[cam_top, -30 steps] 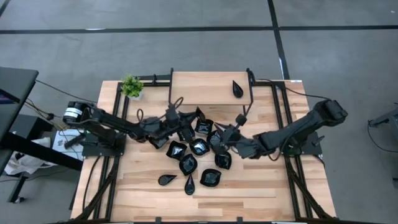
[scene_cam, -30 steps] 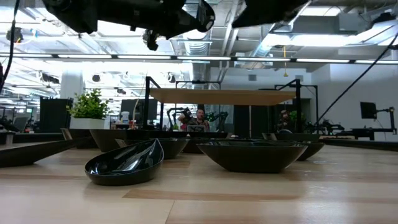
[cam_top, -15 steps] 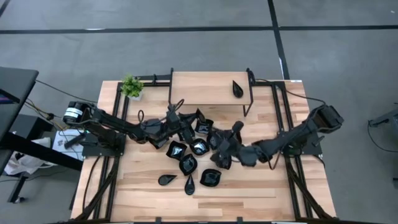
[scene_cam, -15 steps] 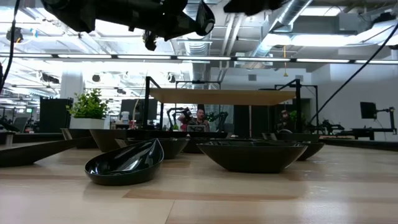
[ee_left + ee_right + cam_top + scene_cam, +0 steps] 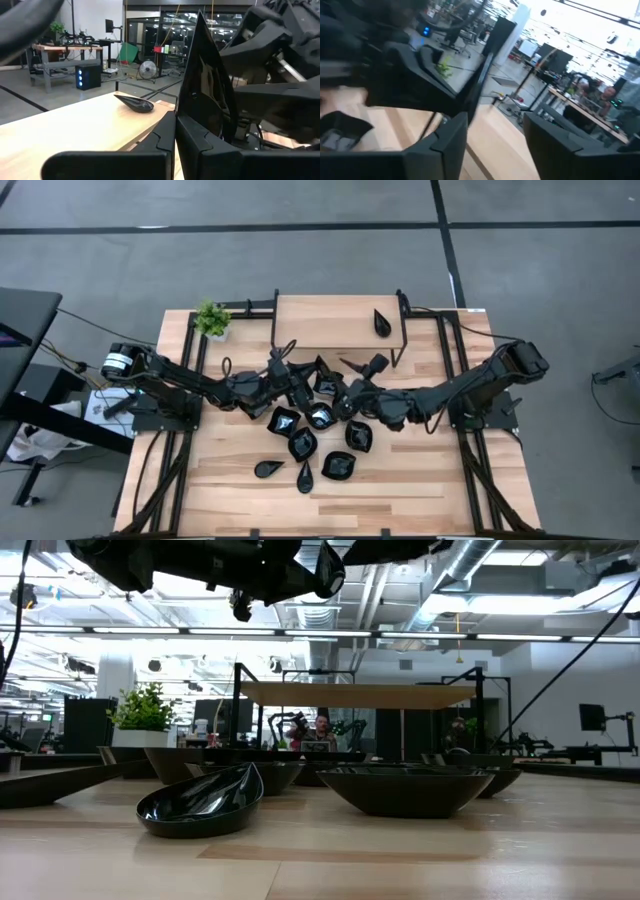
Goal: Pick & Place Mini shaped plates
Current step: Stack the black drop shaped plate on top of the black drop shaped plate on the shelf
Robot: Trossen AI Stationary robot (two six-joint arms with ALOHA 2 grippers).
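Several mini shaped plates, glossy black, lie clustered mid-table [image 5: 318, 418] and show in the low view [image 5: 200, 802]. One teardrop plate [image 5: 382, 322] rests on the raised wooden shelf [image 5: 330, 320]. My left gripper [image 5: 305, 382] [image 5: 175, 137] is shut on another plate [image 5: 202, 85] held above the cluster. My right gripper [image 5: 352, 380] [image 5: 495, 140] faces it from the table's right, open, its fingers standing apart beside that plate's thin edge [image 5: 482, 70]; I cannot tell whether they touch it. My left gripper pinches the plate's lower rim [image 5: 186, 122] between its two fingers. The fingers come level from the table's left. The plate stands on edge above them, its pointed tip [image 5: 200, 17] up, lifted clear of the table.
A small green potted plant [image 5: 211, 318] stands at the far left corner. Black shelf posts [image 5: 402, 330] rise around the shelf. Bare wood lies along the near edge [image 5: 400, 490]. People sit in the room beyond the table [image 5: 320, 730].
My right gripper has opened and let go of the plate, then turned its wrist and shifted a little toward the table's left and far side. The plate stays upright in my left gripper, which has kept still.
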